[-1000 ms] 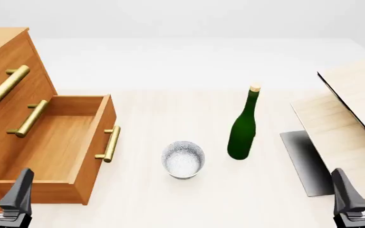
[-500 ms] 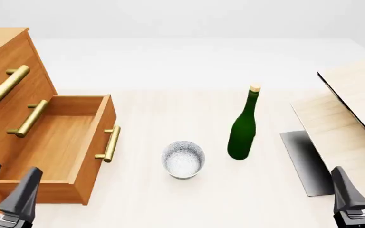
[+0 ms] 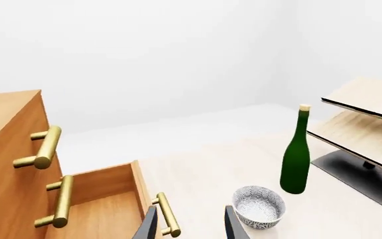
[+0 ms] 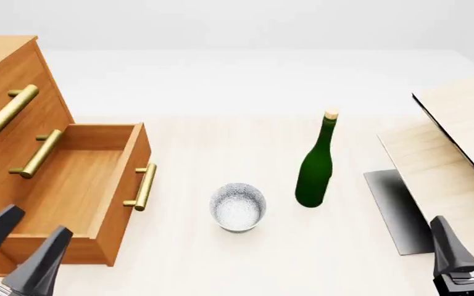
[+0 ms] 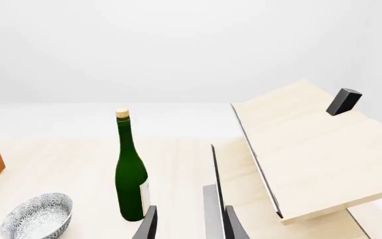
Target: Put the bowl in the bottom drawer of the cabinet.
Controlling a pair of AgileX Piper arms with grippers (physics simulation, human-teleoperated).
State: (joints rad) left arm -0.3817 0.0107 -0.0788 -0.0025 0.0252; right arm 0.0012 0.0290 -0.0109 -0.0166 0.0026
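Speckled white-grey, the bowl (image 4: 238, 207) sits upright on the pale table (image 4: 220, 259), between the cabinet (image 4: 7, 123) and the green bottle (image 4: 315, 165), touching neither. My left gripper (image 4: 21, 246) rises from the front view's lower left corner, its base cut off by the frame edge; its two dark fingers stand apart with nothing between them. Against the picture of half a second ago, it has come up and swung rightward, and now overlaps the near corner of the bottom drawer (image 4: 81, 191), which stands pulled out and hollow. My right gripper (image 4: 466, 250) is only partly in frame at the lower right, unchanged from before; both fingertips show with a gap and nothing held. From the left wrist camera my finger tips (image 3: 149, 225) frame the drawer's brass handle (image 3: 167, 215) and the bowl (image 3: 259, 206) just beyond. The right wrist camera shows the bottle (image 5: 131, 174) and the tilted pale wood boards (image 5: 310, 149); the bowl (image 5: 37, 215) is cropped at the frame's lower edge.
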